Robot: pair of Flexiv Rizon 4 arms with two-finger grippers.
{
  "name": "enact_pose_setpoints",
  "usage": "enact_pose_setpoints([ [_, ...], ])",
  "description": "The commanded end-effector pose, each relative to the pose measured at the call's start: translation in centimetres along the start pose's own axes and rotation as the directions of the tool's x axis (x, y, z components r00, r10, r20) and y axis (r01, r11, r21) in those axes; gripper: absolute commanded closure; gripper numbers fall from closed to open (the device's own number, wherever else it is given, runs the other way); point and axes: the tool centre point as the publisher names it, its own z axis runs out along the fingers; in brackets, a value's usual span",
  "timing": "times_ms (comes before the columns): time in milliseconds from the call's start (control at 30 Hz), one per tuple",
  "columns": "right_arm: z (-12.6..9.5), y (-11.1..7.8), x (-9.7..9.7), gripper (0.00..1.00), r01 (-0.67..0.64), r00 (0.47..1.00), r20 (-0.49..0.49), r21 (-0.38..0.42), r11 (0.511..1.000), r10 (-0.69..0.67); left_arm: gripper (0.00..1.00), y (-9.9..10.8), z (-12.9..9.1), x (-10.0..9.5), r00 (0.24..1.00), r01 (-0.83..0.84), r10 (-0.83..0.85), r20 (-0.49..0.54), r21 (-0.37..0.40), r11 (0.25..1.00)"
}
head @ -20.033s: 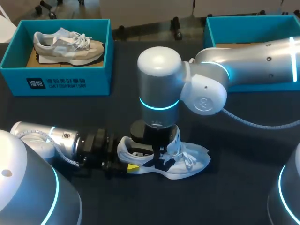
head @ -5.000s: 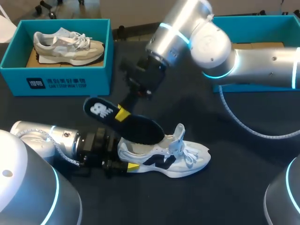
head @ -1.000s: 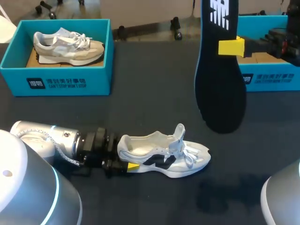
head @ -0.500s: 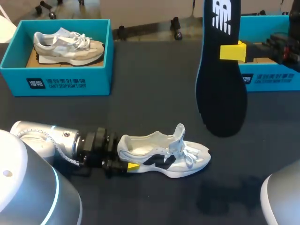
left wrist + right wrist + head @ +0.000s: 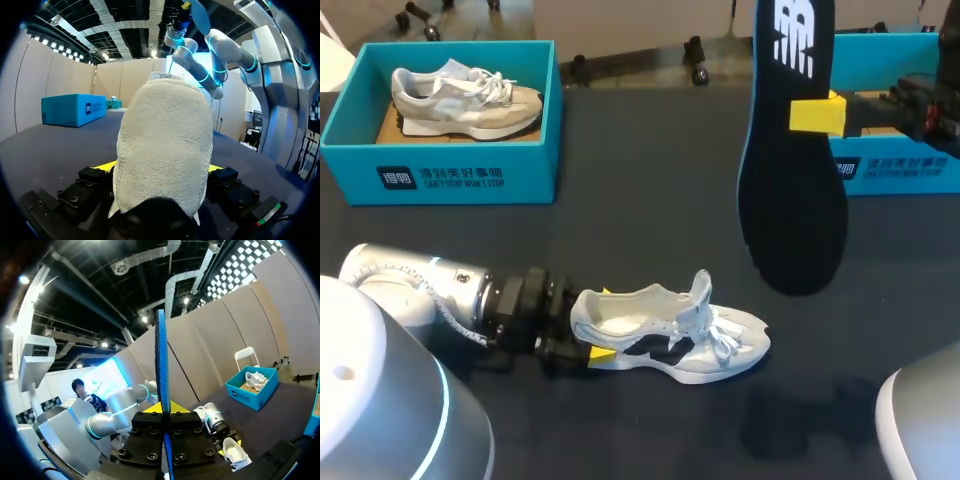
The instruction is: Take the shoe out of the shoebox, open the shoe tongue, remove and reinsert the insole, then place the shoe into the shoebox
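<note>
- Head view: only one yellow tip of the right fingers [image 5: 817,115] shows. The other is hidden behind the insole [image 5: 790,190], and the right arm is cut off at the right edge.
- Right wrist view: the insole [image 5: 161,355] is seen edge-on as a thin blue line, with the right fingers [image 5: 154,410] pinching it from both sides.
- The insole is long and flat, dark with a blue rim and a white logo near the heel end. It is held upright in the air with the toe end down and the heel end cut off at the top. It sits right of the middle, well apart from the white shoe [image 5: 670,335].
- The white shoe sits sole down on the near worktop [image 5: 650,200], toe to the right. Its tongue stands up, the laces are loose and there is a dark mark on the side. Can't tell if the heel is lifted.
- The left fingers [image 5: 603,353] are clamped on the shoe's heel. One yellow tip shows on the near side and only a sliver on the far side.
- Left wrist view: the pale, towel-like heel of the white shoe [image 5: 165,145] hides the rest of the shoe. The left fingers [image 5: 102,166] press it from both sides.
- The right shoebox [image 5: 900,165] is teal and at the far right. It is cut off and partly hidden behind the insole and arm, so the inside is mostly hidden. It has white print on the front.
- The left shoebox [image 5: 450,175] is teal and open, at the far left, with white print on the front. A grey shoe [image 5: 465,98] lies in it on brown card.
</note>
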Motion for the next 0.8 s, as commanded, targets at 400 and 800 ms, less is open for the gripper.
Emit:
enact_pose_setpoints([
  [400, 0.6, 0.1, 0.2, 1.0, -0.002, 1.0, 0.005, -0.002, 1.0, 0.002, 0.0, -1.5, -4.1, 0.6, 1.0, -0.016, 0.01, -0.028, -0.224, 0.974],
  [800, 0.6, 0.1, 0.2, 1.0, -0.002, 1.0, 0.005, -0.002, 1.0, 0.002, 0.0, -1.9, -7.5, 1.2, 0.989, -0.078, -0.012, -0.147, -0.592, 0.802],
])
